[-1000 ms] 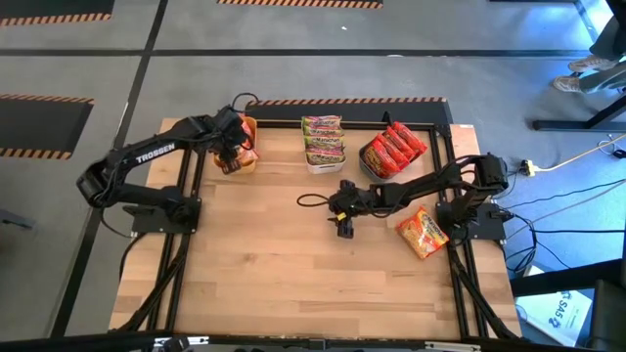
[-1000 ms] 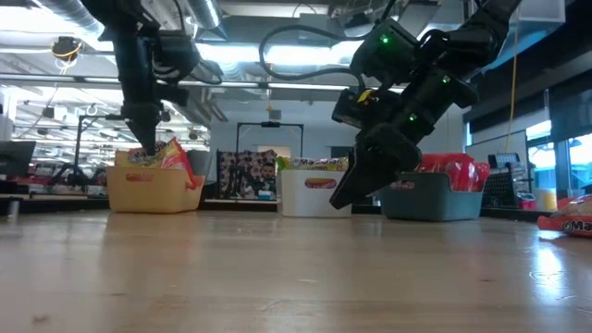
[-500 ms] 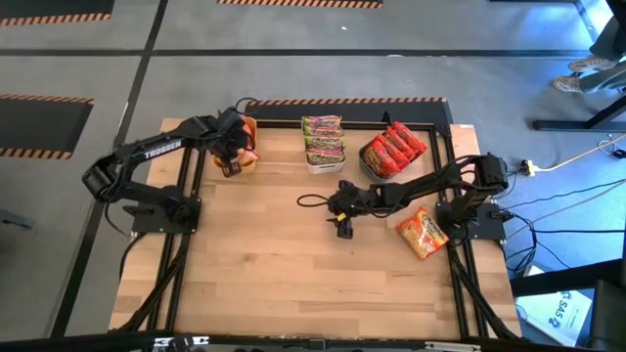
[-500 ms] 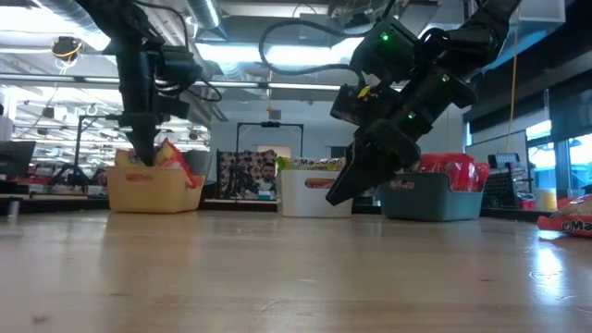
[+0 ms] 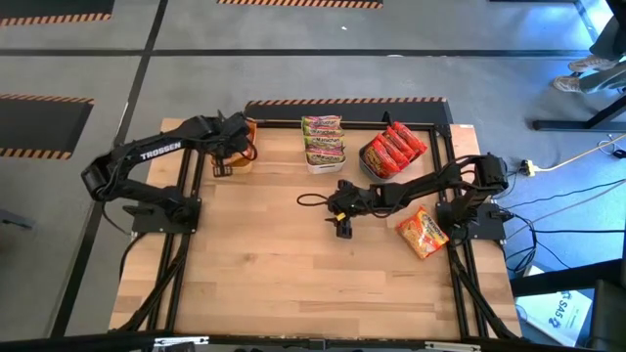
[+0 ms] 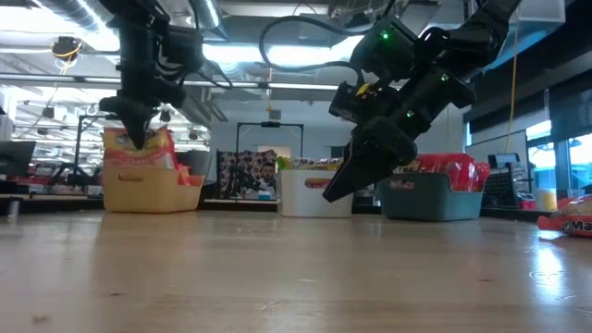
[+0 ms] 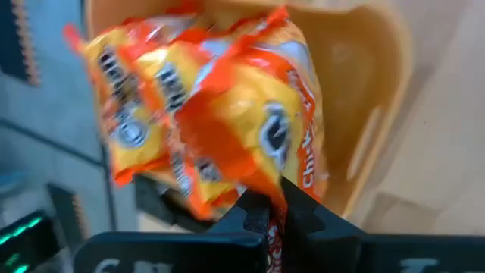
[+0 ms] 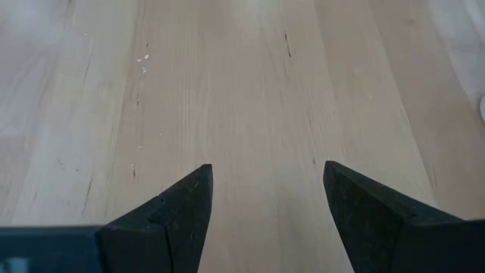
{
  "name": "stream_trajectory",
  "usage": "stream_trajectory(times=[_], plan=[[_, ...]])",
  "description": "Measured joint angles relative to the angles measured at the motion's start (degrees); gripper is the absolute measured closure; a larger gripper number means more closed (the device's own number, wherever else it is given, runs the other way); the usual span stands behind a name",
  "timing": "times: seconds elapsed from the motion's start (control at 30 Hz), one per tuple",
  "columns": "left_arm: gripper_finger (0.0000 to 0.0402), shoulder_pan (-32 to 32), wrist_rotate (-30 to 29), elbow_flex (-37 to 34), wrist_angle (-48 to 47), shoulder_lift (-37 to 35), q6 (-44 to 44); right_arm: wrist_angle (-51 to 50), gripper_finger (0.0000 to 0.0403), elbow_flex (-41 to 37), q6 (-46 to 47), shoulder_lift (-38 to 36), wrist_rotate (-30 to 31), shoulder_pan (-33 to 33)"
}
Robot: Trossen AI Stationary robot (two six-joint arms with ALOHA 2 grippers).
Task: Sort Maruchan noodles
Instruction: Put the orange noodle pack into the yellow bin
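Fingers [image 7: 261, 208] of left gripper [image 7: 274, 220] pinch orange packet [image 7: 227, 114].

Yellow bin [image 5: 245, 159], white bin [image 5: 323, 162] and grey bin [image 5: 369, 161] line the table's [image 5: 293, 264] far edge.

Mostly hidden in the high view under the left gripper [image 5: 224, 161]: the yellow bin [image 5: 245, 156]. Blurred in the left wrist view: print on the orange-yellow packets [image 7: 220, 121], unreadable apart from scraps. Cut off at the low view's right edge: a loose packet [image 6: 572, 222]. Small but readable from above: labels on the green-pink packets [image 5: 323, 140].
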Motion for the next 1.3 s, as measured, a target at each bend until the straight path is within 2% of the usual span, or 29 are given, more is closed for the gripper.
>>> stream_trajectory(times=[0.1, 0.4, 0.63, 0.87, 1.0, 1.13, 1.2, 1.3], plan=[[0.0401, -0.54, 3.26, -0.52, 0.26, 1.59, 0.05, 0.09, 0.0165, 0.0, 0.0, 0.0, 0.01, 0.0], [0.0396, -0.57, 5.1, -2.41, 6.57, 10.41, -1.01, 0.11, 0.0165, 0.0, 0.07, 0.0, 0.0, 0.0], [0.0345, -0.55, 4.05, -2.39, 8.59, 10.76, -3.22, 0.08, 0.0165, 0.0, 0.09, 0.0, 0.02, 0.0], [0.0292, -1.94, 3.2, 1.96, 1.75, 6.59, -7.71, -0.12, 0.0165, 0.92, 0.51, 0.0, 0.03, 0.02], [0.0286, -4.47, 3.21, 4.43, 1.02, 3.09, -10.62, -9.26, 0.0165, 4.38, 1.51, -1.78, 0.06, 0.07], [0.0285, -7.86, 4.11, 5.48, 2.97, -0.8, -15.46, -21.05, 0.0165, 7.35, 3.68, -6.76, 0.08, 0.45], [0.0285, -9.86, 7.56, 5.46, 6.91, -2.43, -20.18, -26.27, 0.0166, 8.08, 6.37, -10.06, 0.91, 1.3], [0.0285, -13.09, 16.8, 5.17, 15.88, -3.44, -25.95, -34.06, 0.018, 8.81, 13.27, -15.14, 1.59, 3.79]])
